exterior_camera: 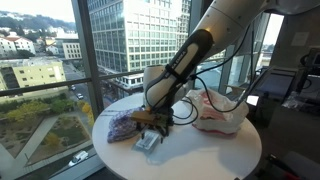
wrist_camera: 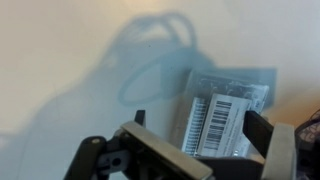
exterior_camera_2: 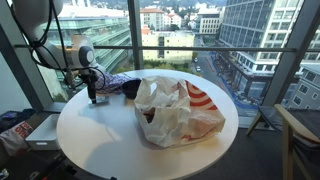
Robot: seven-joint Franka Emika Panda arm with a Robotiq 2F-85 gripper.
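My gripper (wrist_camera: 198, 120) is open, its two dark fingers (wrist_camera: 258, 130) spread wide just above the white round table (exterior_camera: 190, 150). Between and below them lies a small clear packet (wrist_camera: 225, 105) with a barcode label, flat on the table and not gripped. In an exterior view the gripper (exterior_camera: 152, 124) hangs low over the same packet (exterior_camera: 148, 142) near the table's edge. In an exterior view the gripper (exterior_camera_2: 93, 97) stands beside a purple-blue bag (exterior_camera_2: 118, 82).
A crumpled white plastic bag with red print (exterior_camera: 218, 112) (exterior_camera_2: 175, 108) lies mid-table. The purple-blue bag (exterior_camera: 122, 125) sits next to the packet. A black cable runs from the arm. Tall windows surround the table; a chair (exterior_camera_2: 298, 135) and dark equipment stand nearby.
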